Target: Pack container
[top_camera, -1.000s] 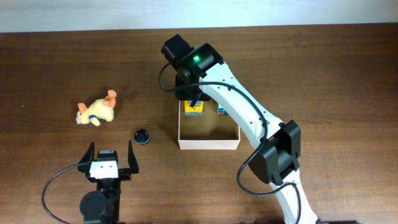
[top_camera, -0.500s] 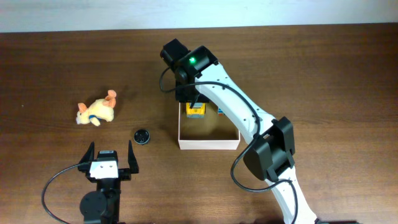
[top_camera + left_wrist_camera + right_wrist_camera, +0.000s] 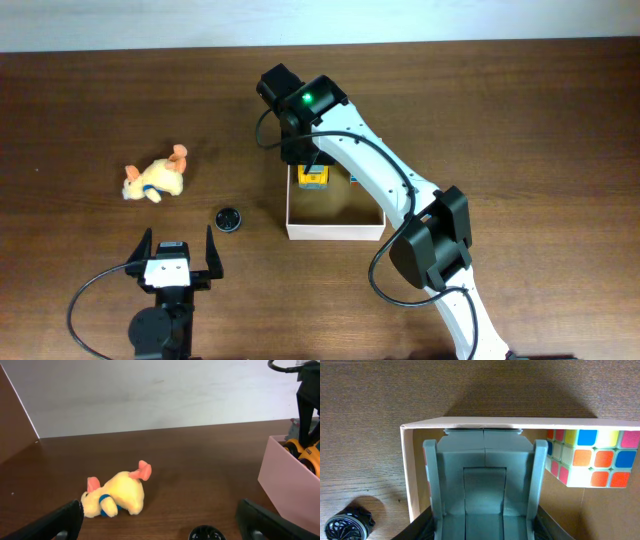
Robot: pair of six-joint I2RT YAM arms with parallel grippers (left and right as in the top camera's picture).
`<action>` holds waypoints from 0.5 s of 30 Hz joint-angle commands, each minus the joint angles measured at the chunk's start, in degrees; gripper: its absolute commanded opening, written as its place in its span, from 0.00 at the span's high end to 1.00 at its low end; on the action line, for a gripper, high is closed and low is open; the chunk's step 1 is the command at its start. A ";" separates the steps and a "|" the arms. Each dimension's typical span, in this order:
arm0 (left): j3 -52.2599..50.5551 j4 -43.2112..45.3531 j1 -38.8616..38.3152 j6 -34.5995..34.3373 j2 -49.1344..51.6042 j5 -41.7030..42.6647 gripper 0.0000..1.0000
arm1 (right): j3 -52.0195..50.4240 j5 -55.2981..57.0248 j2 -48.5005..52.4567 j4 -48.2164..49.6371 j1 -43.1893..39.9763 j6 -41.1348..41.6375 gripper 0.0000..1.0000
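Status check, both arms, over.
Left end effector open, parked. Right end effector shut on toy inside container, beside cube. Plush, cap outside; nothing blocking.

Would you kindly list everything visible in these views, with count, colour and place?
container: 1, white walls, tan inside, mid-table
toy car: 1, yellow, in container's far left corner
cube: 1, multicoloured, in container beside toy car
plush: 1, yellow and orange, on table left of container
disc: 1, black, on table between plush and container
table: 1, brown wood
left gripper: 1, black, open, near disc
right gripper: 1, black, shut on toy car
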 commanded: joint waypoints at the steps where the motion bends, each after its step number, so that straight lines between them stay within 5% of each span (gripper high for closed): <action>1: -0.22 -0.24 0.39 1.14 -0.44 0.20 0.01 | 0.26 0.94 0.44 0.35 0.09 0.70 0.58; 15: -0.22 -0.24 0.39 1.14 -0.44 0.20 0.01 | 0.26 -0.42 2.23 1.99 1.88 0.70 0.58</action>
